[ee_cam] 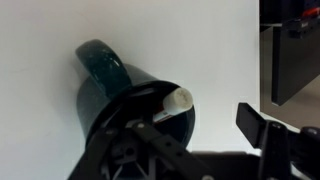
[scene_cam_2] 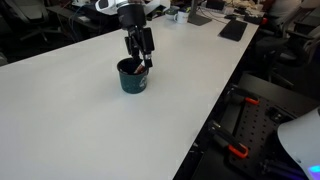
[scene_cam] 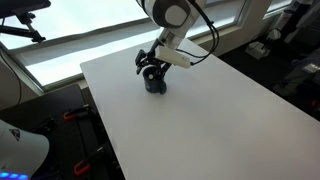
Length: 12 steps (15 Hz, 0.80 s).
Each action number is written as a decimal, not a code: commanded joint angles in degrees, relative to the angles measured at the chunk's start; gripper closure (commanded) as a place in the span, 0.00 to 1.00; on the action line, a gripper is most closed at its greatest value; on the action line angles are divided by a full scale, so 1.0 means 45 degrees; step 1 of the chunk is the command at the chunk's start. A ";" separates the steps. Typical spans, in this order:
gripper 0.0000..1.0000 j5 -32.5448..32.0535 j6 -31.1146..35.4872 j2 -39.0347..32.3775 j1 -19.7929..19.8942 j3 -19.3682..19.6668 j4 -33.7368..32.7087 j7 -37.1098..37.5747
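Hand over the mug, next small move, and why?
Probably close the jaws on the white tube: they stand open, the tube leans loose against the teal mug rim, and moving sideways could knock the mug.

Dark teal mug (scene_cam_2: 132,78), upright, on white table (scene_cam_2: 80,125)

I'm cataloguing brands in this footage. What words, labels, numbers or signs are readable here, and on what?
None can be read.
The dark teal mug shows no readable print in any view, nor do the white tube inside it, the gripper or the white table.
The dark items at the table's far end are too small and blurred to show lettering.
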State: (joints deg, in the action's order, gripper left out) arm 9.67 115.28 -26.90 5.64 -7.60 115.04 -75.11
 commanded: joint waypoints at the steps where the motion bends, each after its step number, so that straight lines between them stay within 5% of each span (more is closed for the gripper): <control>1: 0.31 0.0090 -0.0192 0.0215 -0.0030 0.0070 0.0181 0.0054; 4: 0.33 0.0085 -0.0240 0.0170 -0.0019 0.0074 0.0152 0.0040; 5: 0.46 0.0090 -0.0252 0.0155 -0.0017 0.0071 0.0145 0.0039; 8: 0.58 0.0100 -0.0277 0.0121 -0.0001 0.0072 0.0120 0.0035; 9: 0.79 0.0113 -0.0280 0.0120 0.0011 0.0066 0.0116 0.0011; 12: 0.93 0.0109 -0.0273 0.0110 0.0017 0.0069 0.0113 0.0009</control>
State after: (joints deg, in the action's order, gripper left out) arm 9.67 115.22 -27.06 5.78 -7.60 115.22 -75.11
